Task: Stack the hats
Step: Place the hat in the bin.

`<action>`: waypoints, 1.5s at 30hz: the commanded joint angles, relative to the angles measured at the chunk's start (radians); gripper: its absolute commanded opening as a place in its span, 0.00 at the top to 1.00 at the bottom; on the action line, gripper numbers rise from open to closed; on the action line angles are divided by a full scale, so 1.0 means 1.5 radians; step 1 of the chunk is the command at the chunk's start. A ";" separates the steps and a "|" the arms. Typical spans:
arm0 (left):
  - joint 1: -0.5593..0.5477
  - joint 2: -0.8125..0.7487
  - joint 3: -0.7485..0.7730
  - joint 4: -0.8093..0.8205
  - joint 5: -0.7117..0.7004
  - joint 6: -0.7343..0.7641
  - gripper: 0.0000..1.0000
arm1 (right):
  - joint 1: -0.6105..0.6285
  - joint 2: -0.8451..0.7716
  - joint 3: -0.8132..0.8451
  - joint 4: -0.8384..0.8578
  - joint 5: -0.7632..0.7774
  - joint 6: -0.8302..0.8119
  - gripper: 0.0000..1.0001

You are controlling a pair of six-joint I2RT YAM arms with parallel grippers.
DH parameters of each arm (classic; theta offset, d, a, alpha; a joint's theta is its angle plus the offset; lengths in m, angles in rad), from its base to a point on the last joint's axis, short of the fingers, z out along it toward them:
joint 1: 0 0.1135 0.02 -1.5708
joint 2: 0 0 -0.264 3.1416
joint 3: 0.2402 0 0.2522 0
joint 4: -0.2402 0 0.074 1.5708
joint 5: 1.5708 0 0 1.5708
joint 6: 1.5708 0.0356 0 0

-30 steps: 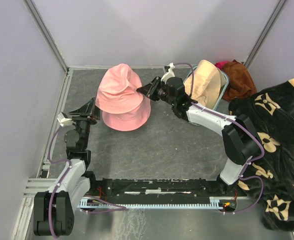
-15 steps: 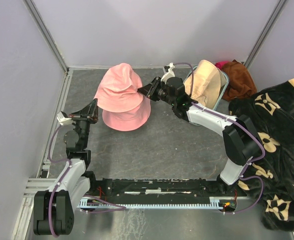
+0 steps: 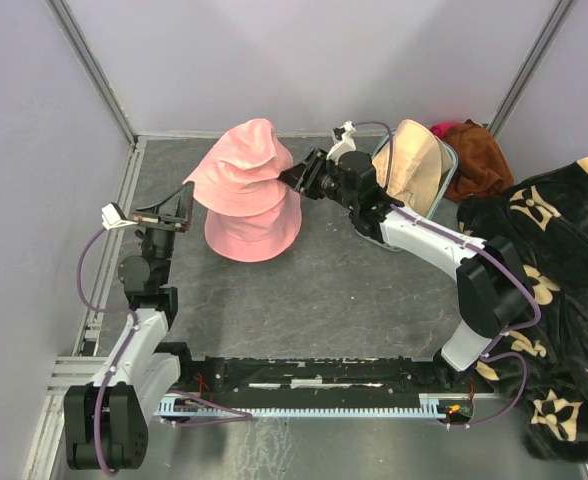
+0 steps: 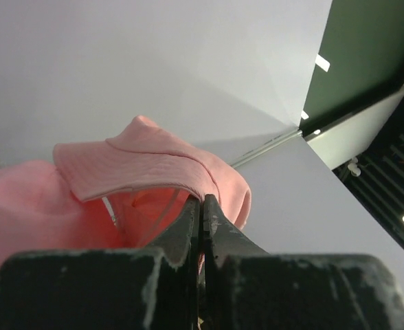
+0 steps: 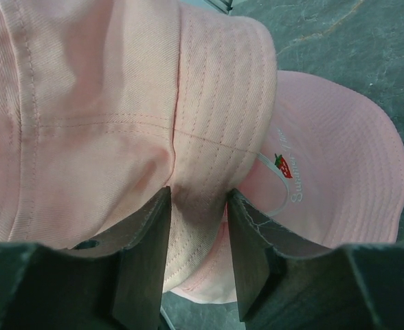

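Hats first, from the top view: the upper pink hat (image 3: 242, 165) hangs just over the lower pink hat (image 3: 256, 235), which lies on the table (image 3: 324, 290) left of centre, toward the far wall. You have the upper one between the left gripper (image 3: 186, 205) at its near-left brim and the right gripper (image 3: 296, 180) at its right side. That is probably meant to spread it wide enough to drop squarely over the one beneath. Its crown points up and leans a little. Its long axis runs across the table from one gripper to the other. A beige hat (image 3: 412, 165) waits well off to the right.

In your left wrist view, the fingers are pressed together with their tips at the brim's edge. The fabric looks nipped between them, though so thinly that this is a judgement. The brim arches above the tips, underside toward the camera.

In your right wrist view, the jaws stand part-spread with a fold of the upper pink hat in the gap. You cannot tell whether they bite it or merely flank it. Past its edge the lower pink hat shows its printed side, offset to the right.
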 commanded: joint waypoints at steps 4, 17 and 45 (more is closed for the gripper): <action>0.006 0.045 0.079 0.097 0.072 0.084 0.97 | -0.009 -0.030 0.010 0.016 0.004 -0.007 0.52; 0.009 0.180 0.210 0.176 0.152 0.097 0.97 | -0.025 -0.031 0.019 0.030 0.003 0.011 0.54; 0.027 0.215 0.331 0.090 0.163 0.237 0.97 | -0.039 -0.029 0.117 -0.036 -0.010 -0.028 0.99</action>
